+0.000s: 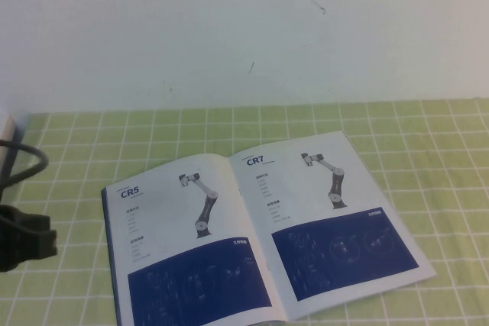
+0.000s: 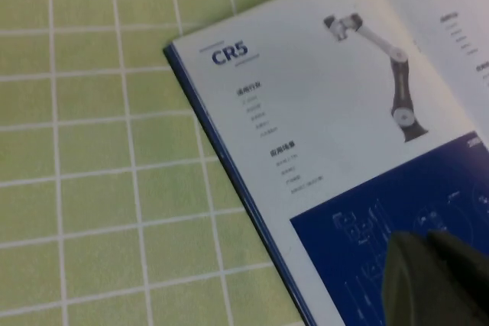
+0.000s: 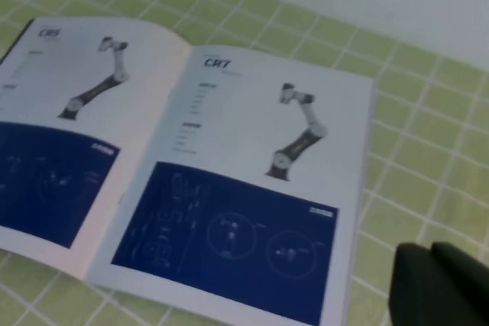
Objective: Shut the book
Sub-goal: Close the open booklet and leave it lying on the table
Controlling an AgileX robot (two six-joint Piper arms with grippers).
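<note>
An open book [image 1: 252,227] lies flat on the green checked cloth, showing a "CR5" page on the left and a "CR7" page on the right, each with a robot arm photo and a dark blue panel. The left wrist view shows its left page [image 2: 328,112] and blue cover edge. My left gripper [image 2: 426,239] is shut and empty; in the high view its arm [image 1: 27,238] sits left of the book. The right wrist view shows both pages [image 3: 191,150]. My right gripper [image 3: 429,251] is shut, empty, off the right page's outer edge, and outside the high view.
The green checked cloth [image 1: 428,135] covers the table up to a white wall [image 1: 244,28] at the back. A black cable [image 1: 30,159] loops at the far left, next to a pale object at the frame's edge.
</note>
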